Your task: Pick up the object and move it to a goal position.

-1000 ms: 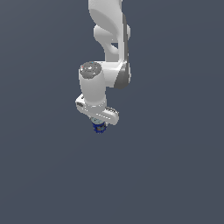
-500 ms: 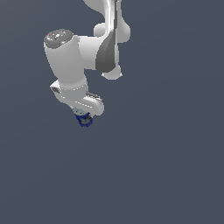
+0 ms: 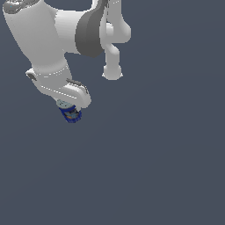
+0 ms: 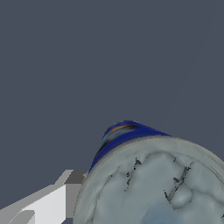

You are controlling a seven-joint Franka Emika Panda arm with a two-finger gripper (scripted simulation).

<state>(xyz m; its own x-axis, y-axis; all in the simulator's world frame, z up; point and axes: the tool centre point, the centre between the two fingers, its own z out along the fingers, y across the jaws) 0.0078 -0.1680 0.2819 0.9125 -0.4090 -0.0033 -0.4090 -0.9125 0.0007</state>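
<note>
The object is a small dark blue can (image 3: 70,114) with a pale silvery-grey top. In the exterior view it hangs tilted under the white hand of my arm, at the upper left, well above the plain grey ground. My gripper (image 3: 70,112) is shut on the can; the hand hides most of the fingers. In the wrist view the can (image 4: 148,183) fills the near corner, with its grey top facing the camera and a strip of blue side above it. One white and grey finger (image 4: 48,203) shows beside it.
The white arm (image 3: 66,35) with its grey joint fills the upper left of the exterior view. Its round base (image 3: 112,70) stands behind. All around is flat dark grey ground with no other objects.
The arm has swung towards the exterior view's left and closer to the camera, carrying the can along. The can stays held in the gripper.
</note>
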